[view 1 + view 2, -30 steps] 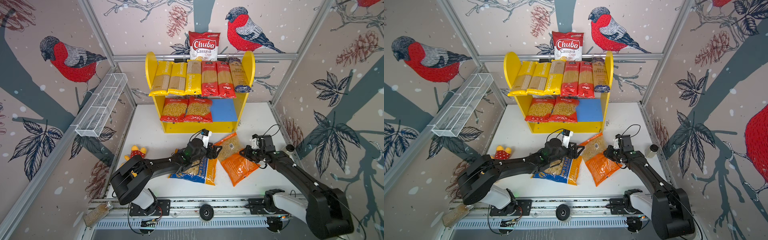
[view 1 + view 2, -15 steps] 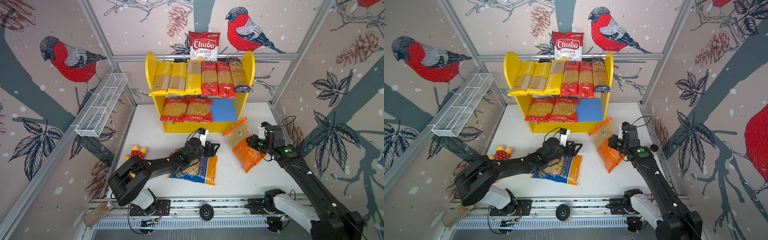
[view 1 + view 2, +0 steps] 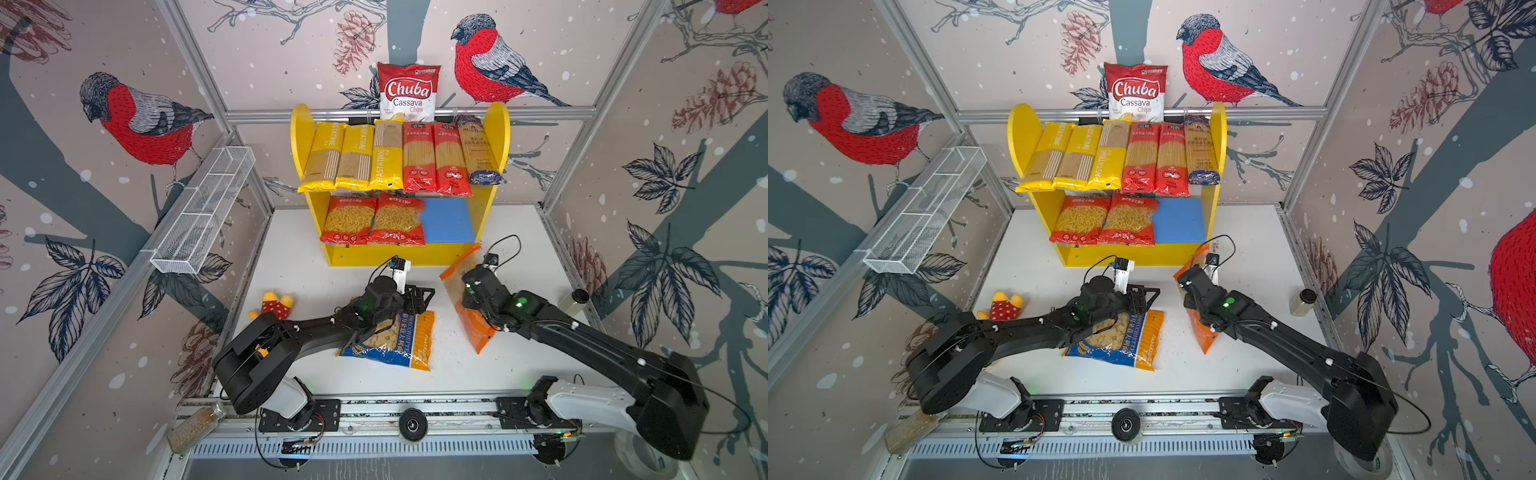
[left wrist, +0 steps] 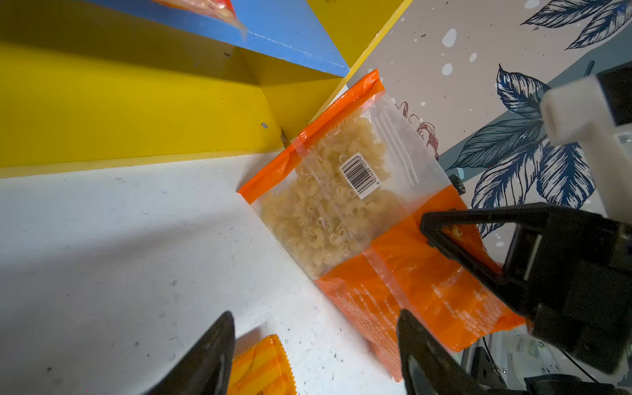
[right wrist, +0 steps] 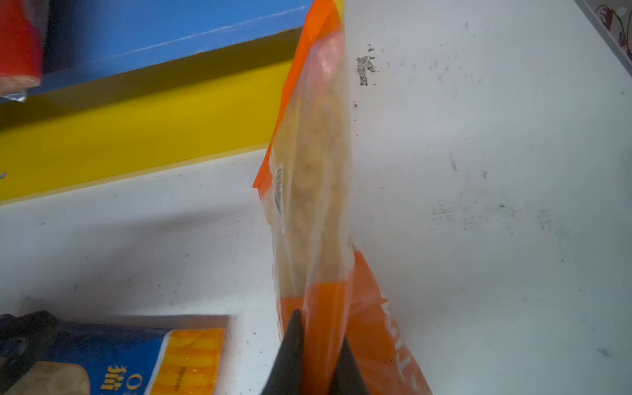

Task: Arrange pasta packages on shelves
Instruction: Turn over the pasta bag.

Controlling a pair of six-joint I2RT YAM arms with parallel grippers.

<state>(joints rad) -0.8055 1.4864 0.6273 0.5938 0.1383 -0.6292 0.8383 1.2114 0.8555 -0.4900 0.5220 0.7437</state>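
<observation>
The right pincer [image 5: 313, 349] pinches the orange bag [image 3: 469, 320], partly hidden behind the arm, on edge before the rack [image 3: 390, 253], long axis pointing toward it. The left pincer [image 4: 311, 328] gapes wide, empty.

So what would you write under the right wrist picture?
Right claw pinching an orange pasta bag in front of the shelf.

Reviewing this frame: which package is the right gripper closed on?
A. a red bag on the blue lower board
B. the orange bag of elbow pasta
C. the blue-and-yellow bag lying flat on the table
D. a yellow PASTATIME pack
B: the right gripper pinches the orange end of the orange bag of elbow pasta, held on edge in front of the shelves, while the blue-and-yellow bag lies flat under the open left gripper.
</observation>
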